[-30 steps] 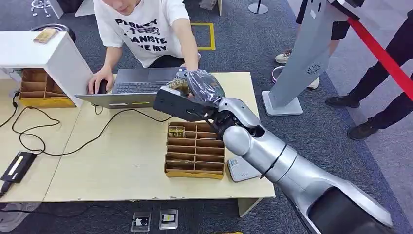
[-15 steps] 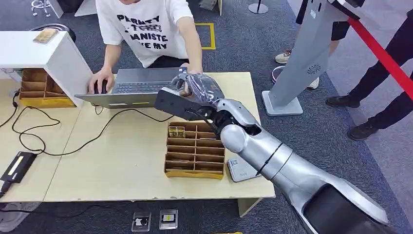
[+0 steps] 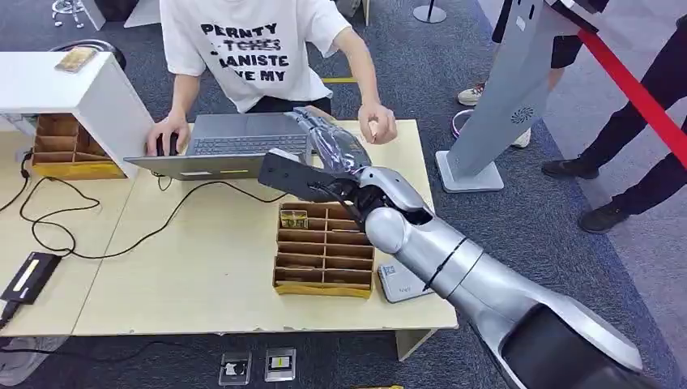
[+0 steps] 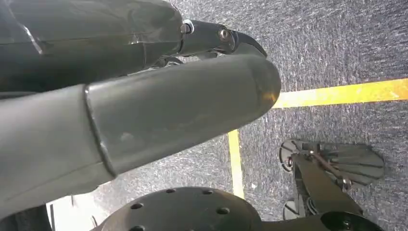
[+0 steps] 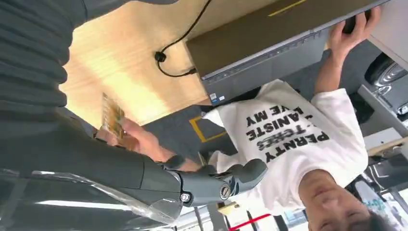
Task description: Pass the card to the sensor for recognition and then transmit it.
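since the earlier frame the card (image 5: 112,117) has left the right hand (image 3: 328,146), now empty with fingers apart; the person's hand (image 3: 377,127) holds it just beside, edge-on.

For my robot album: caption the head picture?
Robot's right hand reaches over the table as a person's hand takes the card.
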You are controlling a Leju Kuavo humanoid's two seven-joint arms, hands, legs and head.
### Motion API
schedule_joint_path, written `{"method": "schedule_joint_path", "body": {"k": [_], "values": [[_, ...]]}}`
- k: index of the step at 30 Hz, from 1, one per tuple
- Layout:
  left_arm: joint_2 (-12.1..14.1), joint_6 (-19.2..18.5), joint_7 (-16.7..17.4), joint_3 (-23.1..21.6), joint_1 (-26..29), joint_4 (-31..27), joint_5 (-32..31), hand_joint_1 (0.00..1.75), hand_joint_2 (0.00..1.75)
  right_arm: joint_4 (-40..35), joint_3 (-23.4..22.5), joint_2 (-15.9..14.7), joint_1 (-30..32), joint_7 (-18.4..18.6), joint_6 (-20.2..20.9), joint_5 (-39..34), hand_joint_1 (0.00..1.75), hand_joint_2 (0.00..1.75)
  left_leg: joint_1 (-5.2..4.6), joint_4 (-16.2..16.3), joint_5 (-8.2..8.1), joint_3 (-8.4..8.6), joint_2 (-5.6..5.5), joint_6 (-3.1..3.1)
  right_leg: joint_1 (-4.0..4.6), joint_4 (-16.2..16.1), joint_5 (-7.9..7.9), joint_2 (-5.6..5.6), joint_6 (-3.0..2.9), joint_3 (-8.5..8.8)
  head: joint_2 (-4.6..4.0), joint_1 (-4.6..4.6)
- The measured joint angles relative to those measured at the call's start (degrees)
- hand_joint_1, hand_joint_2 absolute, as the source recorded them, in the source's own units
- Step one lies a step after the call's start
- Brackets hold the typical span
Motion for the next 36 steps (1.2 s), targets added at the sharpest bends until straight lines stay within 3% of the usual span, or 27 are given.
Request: {"method": "schedule_joint_path", "body": {"k": [16,30,36], "values": [[0.00,0.02,0.61,-0.02,0.02,0.00,0.79,0.00,0.00,-2.25,-0.04,-0.81,0.54,1.22,-3.84,-2.19,0.00,1.75,0.00,0.01,0.00,0.00,0.02,0.00,0.00,0.00,0.00,0.02,0.00,-0.04,0.00,0.00],[0.00,0.37,1.01,-0.02,0.04,0.00,1.42,0.00,0.00,-11.27,-1.75,-3.63,3.98,3.06,-6.88,-2.69,0.00,1.75,0.00,0.02,0.00,0.02,0.04,0.00,0.00,-0.01,0.01,0.04,-0.01,-0.04,0.00,0.02],[0.00,0.42,1.01,0.00,0.07,0.00,1.58,0.00,0.00,-17.24,-2.95,-6.16,6.93,6.42,-8.26,1.22,0.00,1.75,0.00,0.03,0.00,0.02,0.04,0.00,0.00,-0.01,0.01,0.04,-0.01,-0.05,0.00,0.00]]}}
